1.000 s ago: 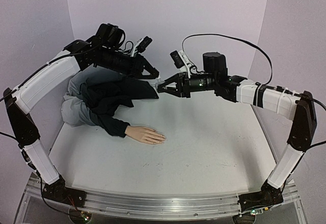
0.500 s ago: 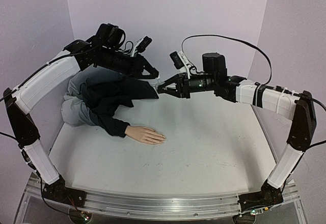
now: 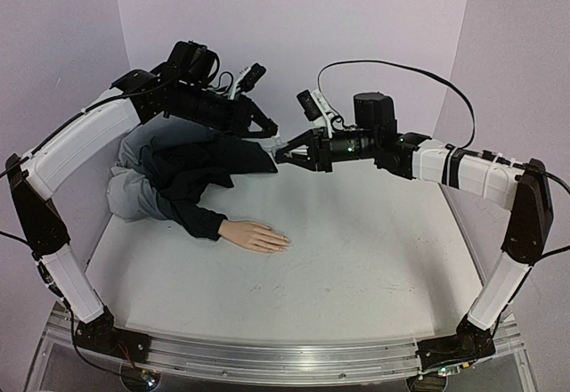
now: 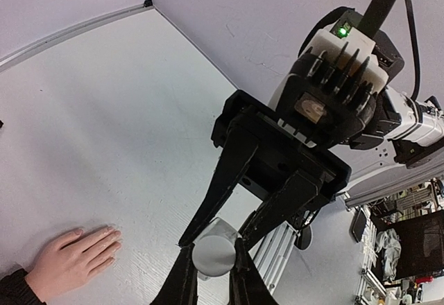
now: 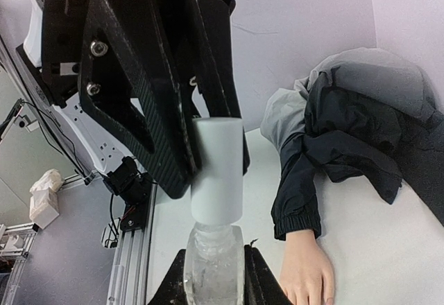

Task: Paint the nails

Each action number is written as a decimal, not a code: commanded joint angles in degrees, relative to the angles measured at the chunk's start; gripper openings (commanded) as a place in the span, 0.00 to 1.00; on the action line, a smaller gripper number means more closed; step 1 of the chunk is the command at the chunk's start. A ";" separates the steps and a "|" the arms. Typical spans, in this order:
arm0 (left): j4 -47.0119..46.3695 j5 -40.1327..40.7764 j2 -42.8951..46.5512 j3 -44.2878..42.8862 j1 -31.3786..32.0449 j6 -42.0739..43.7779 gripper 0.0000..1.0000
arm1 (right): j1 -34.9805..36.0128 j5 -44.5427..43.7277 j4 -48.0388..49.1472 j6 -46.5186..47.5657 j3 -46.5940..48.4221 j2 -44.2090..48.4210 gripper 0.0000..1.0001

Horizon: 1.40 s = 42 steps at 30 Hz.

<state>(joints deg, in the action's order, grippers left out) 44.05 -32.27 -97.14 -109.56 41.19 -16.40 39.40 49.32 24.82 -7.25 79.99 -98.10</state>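
Nails (image 3: 282,242): at tips of pale peach mannequin hand (image 3: 258,236), too small to make out in any view. Hand lies flat, palm down, fingers spread twd desk centre, on left-centre of desk (image 3: 356,249). Wrist comes out of dark sleeve (image 3: 200,220) w/ ribbed cuff; sleeve runs back into crumpled jacket (image 3: 169,174), black over grey, soft folds, heaped at rear-left corner. Desk white, matte, faint scuffs; metal rail (image 3: 267,356) along near edge. Walls (image 3: 294,18) plain pale lilac on three sides. Both arms meet in air over rear-centre, well above and behind the hand. Right gripper (image 5: 215,281) closed on small clear bottle (image 5: 214,260), rounded, glassy, held at its body. Bottle's cap (image 5: 217,170), white smooth cylinder, points at left arm; left gripper (image 4: 211,281) clamped on cap, black fingers either side. Grippers tip to tip, bottle betw them, roughly level. Arm links white shells, black joints.
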 commanded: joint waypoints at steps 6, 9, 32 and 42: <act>-1.24 2.17 3.69 -2.24 0.03 1.20 0.00 | 0.07 1.05 1.81 0.74 2.06 0.19 0.00; -1.20 1.98 3.66 -2.16 0.03 1.12 0.00 | 0.07 0.91 1.80 0.74 2.03 0.19 0.00; -3.58 7.96 8.34 2.11 0.03 1.19 0.00 | 0.07 -9.49 3.67 1.68 -2.58 5.45 0.00; -11.28 10.14 12.06 16.32 0.03 -4.51 0.00 | -1.67 -35.27 3.75 2.68 -15.26 18.73 0.00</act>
<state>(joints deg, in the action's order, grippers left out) 39.64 -23.38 -88.44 -99.79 41.21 -18.00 39.00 25.96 25.19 -5.82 68.27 -87.05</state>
